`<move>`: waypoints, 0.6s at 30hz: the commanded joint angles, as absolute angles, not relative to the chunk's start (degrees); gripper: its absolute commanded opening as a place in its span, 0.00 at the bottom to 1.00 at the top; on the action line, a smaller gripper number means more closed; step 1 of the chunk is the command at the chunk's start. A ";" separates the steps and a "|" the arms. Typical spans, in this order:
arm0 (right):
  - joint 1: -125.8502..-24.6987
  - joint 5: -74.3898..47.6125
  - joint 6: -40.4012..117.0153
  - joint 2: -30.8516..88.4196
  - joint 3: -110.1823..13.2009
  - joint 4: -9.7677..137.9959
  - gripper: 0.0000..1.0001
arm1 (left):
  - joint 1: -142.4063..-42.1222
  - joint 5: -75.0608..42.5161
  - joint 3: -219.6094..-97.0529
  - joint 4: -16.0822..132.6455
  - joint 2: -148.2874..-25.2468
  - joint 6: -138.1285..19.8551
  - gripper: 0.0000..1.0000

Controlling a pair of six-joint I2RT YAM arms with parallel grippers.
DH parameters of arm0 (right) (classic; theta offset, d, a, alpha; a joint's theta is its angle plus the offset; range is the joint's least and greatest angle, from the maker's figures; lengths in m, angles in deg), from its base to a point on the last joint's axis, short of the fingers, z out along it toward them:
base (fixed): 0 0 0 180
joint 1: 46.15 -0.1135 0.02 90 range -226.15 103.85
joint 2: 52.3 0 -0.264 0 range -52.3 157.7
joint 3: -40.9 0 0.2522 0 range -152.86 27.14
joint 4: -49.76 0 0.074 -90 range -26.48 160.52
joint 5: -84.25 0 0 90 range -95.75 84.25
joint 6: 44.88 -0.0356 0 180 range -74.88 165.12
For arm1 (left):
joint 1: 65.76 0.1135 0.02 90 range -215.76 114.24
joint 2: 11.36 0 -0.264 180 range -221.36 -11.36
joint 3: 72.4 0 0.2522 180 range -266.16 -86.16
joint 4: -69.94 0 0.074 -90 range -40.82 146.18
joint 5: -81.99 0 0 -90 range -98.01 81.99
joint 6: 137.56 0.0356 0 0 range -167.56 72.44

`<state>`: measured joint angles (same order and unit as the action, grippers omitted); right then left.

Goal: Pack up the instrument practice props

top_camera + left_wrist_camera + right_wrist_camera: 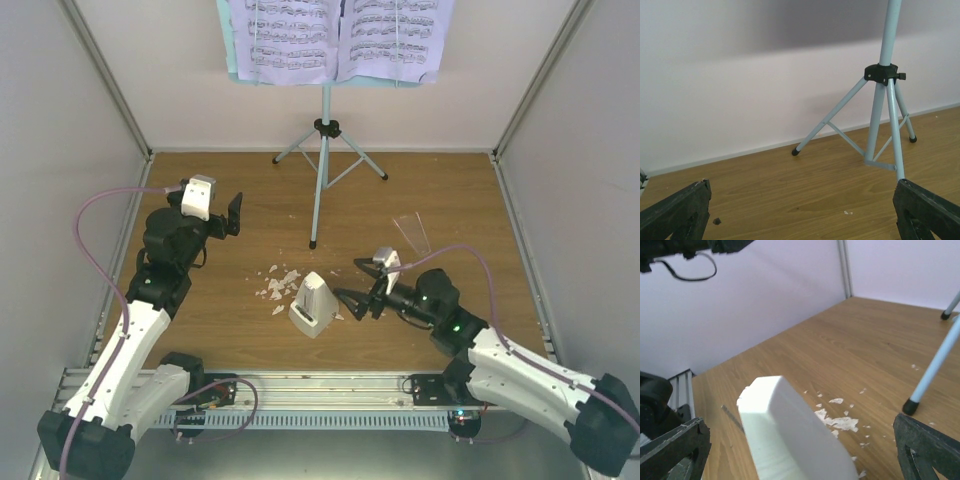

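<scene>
While the right gripper (346, 278) stood wide open just beside the white metronome (313, 303), holding nothing, the left gripper (232, 215) was open too. Farther back lay the clear cover (411, 232), then the music stand (322, 150) with its pages (340, 40).

metronome (312, 305) upright centrally, music stand (322, 150) behind (pages (340, 40) on it), clear cover (412, 235) right.

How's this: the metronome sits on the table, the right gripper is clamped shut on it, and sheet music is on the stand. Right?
One thing is wrong: the right gripper is open, not clamped; the right wrist view shows its fingers wide apart either side of the metronome. The rest holds.
</scene>
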<state>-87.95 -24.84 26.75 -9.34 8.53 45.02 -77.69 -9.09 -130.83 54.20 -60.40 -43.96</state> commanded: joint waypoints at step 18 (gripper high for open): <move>-111.34 3.28 38.00 11.84 2.27 32.80 1.00 | -78.31 -7.13 -130.03 57.56 -62.64 -43.36 0.99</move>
<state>-110.20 -0.88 36.52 10.20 4.51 36.43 -77.75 -7.65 -130.78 54.22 -62.60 -43.90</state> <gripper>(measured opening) 0.995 0.990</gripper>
